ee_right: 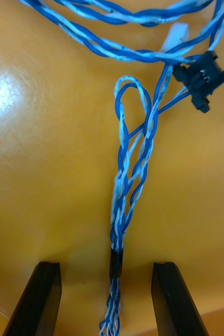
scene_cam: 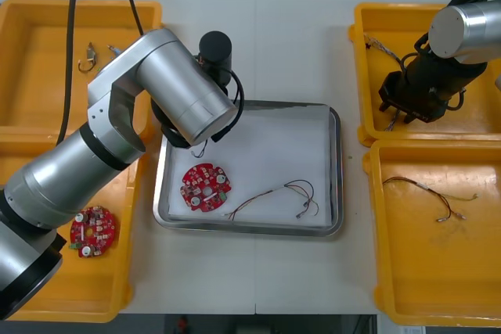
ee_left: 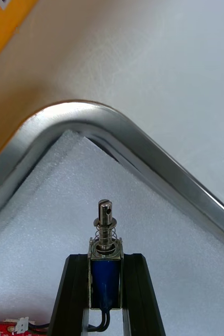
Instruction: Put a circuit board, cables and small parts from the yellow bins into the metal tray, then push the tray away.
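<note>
My left gripper [ee_left: 106, 257] is shut on a small metal part [ee_left: 106, 239] with a blue body, a spring and a pin on top. It hovers over the white-lined metal tray [ee_left: 143, 142] at a corner; in the front view the left arm [scene_cam: 180, 91] covers the tray's far left corner. On the tray's [scene_cam: 337, 170] lining lie a round red circuit board [scene_cam: 204, 187] and a thin cable [scene_cam: 286, 195]. My right gripper [ee_right: 106, 265] is open in the far right yellow bin [scene_cam: 477, 123], its fingers either side of a twisted blue and white cable [ee_right: 130, 173].
A second red circuit board [scene_cam: 93, 230] lies in the near left bin [scene_cam: 117, 287]. Small metal parts [scene_cam: 88, 58] sit in the far left bin [scene_cam: 47, 13]. Another thin cable [scene_cam: 430, 193] rests in the near right bin [scene_cam: 376, 271]. A black connector [ee_right: 202, 80] ends the blue cable.
</note>
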